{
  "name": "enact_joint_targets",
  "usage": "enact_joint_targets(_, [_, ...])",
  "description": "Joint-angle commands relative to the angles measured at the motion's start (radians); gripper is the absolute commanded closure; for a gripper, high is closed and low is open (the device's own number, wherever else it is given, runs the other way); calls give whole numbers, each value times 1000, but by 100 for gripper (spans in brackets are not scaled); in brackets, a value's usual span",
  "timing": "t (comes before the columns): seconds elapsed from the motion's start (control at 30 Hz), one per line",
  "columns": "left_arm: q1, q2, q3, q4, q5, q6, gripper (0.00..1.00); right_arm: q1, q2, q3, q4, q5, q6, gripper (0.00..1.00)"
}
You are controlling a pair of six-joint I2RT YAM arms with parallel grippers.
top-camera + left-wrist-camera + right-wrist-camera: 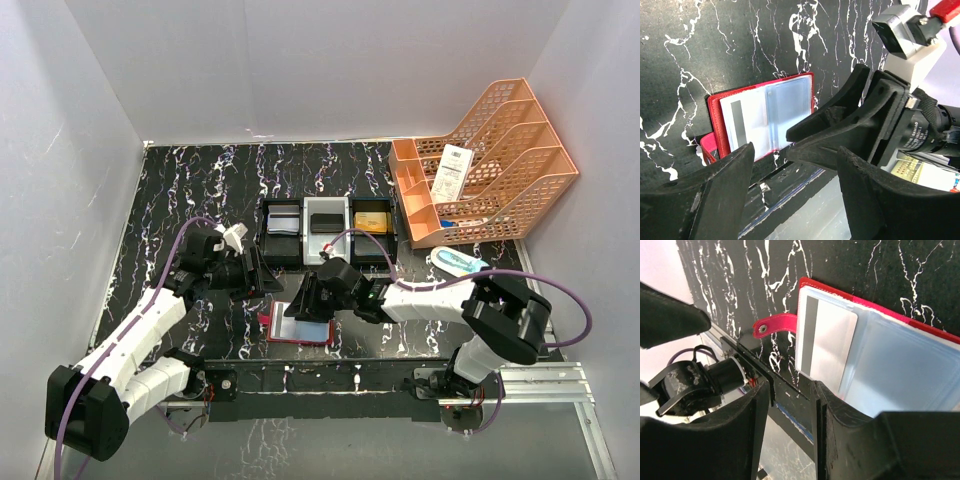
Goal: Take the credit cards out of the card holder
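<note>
Card holder is lying open on the tabletop, with a silvery credit card showing against its clear pockets. The right end effector is hovering at the holder's near edge, fingers narrowly parted and gripping nothing. It should be pinching only the card's bare edge, not the sleeve. The left end effector, spread and empty, is hanging just left of the holder and crowding its partner. The snap tab is jutting beside the card. Beyond the holder, the tray and orange rack are sitting close together.

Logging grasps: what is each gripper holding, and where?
Neither is holding anything. The right gripper, nearly shut, sits at the protruding card's near edge; the left gripper is open by the card holder.
</note>
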Motion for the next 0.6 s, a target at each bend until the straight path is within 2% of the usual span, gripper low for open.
enact_joint_targets(0.0, [-9, 0, -18, -17, 2, -37, 36, 15, 53, 70, 57, 1, 19, 65])
enact_joint_targets(0.17, [-13, -13, -45, 7, 7, -66, 39, 23, 82, 78, 11, 34, 26, 66])
enact_joint_targets(0.4, [-50, 28, -58, 35, 43, -68, 48, 21, 129, 68, -59, 76, 27, 65])
enact_joint_targets(0.57, [-86, 66, -67, 38, 18, -66, 56, 21, 150, 48, -73, 89, 40, 66])
